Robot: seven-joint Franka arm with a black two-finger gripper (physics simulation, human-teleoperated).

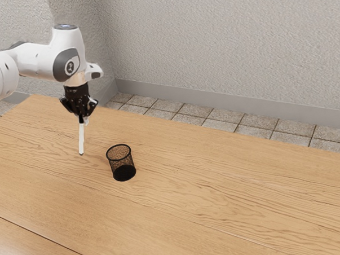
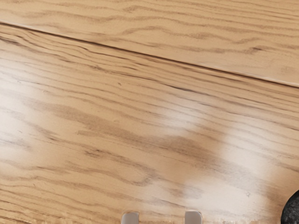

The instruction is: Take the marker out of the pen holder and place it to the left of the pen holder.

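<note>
The gripper is shut on the upper end of the white marker. The marker hangs nearly upright above the table, its dark tip downward. The black mesh pen holder stands upright on the table, a short way toward the exterior view's right from the marker and apart from it. I see no pen inside it. Two grey fingertips of the gripper show at the wrist view's lower edge, spaced apart.
The wooden table spreads around the pen holder, with a dark seam running across it. Beyond its far edge are floor tiles and a textured wall. A dark rounded thing is cut off at the wrist view's edge.
</note>
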